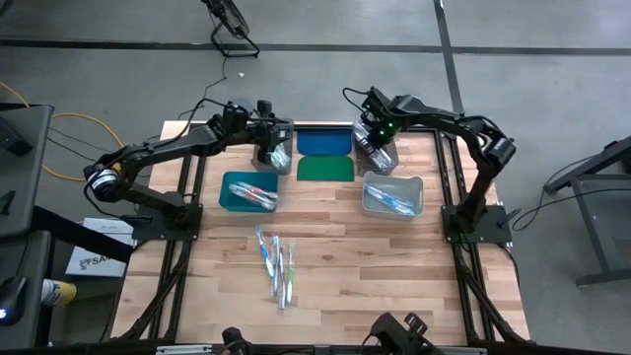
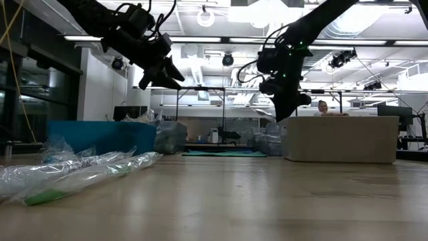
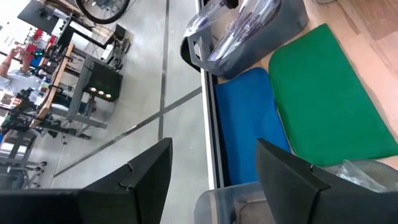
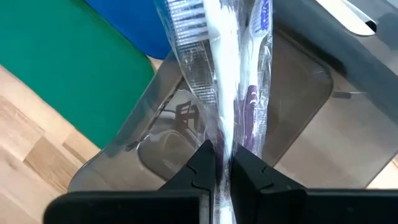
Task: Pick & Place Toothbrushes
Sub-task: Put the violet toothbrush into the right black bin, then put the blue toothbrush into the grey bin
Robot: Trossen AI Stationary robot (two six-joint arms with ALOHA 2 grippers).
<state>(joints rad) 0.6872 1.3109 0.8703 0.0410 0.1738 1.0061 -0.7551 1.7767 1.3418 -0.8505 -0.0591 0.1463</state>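
Observation:
My right gripper (image 4: 224, 163) is shut on two toothbrushes in clear wrappers (image 4: 217, 74), white with purple parts. It hangs over a clear bin (image 4: 298, 118) at the table's far right (image 1: 380, 155). My left gripper (image 3: 211, 180) stands open and holds nothing, above another clear bin (image 1: 274, 156) at the far left. Several wrapped toothbrushes (image 1: 276, 264) lie flat on the table near its front. More lie in a teal bin (image 1: 248, 192) and in a nearer clear bin (image 1: 392, 194). My right gripper pinches the wrapped toothbrushes (image 4: 225, 134) between its two fingers, along their length. The fingers come steeply from above, pointing down. The brushes reach past the fingertips, bristle heads (image 4: 186, 18) foremost, out over the bin. Which part sits behind the fingers is hidden by them.
A flat blue lid (image 1: 323, 142) and a flat green lid (image 1: 325, 169) lie between the two far bins. In the low view the loose wrapped toothbrushes (image 2: 73, 174) fill the near left, and bare wood lies to their right.

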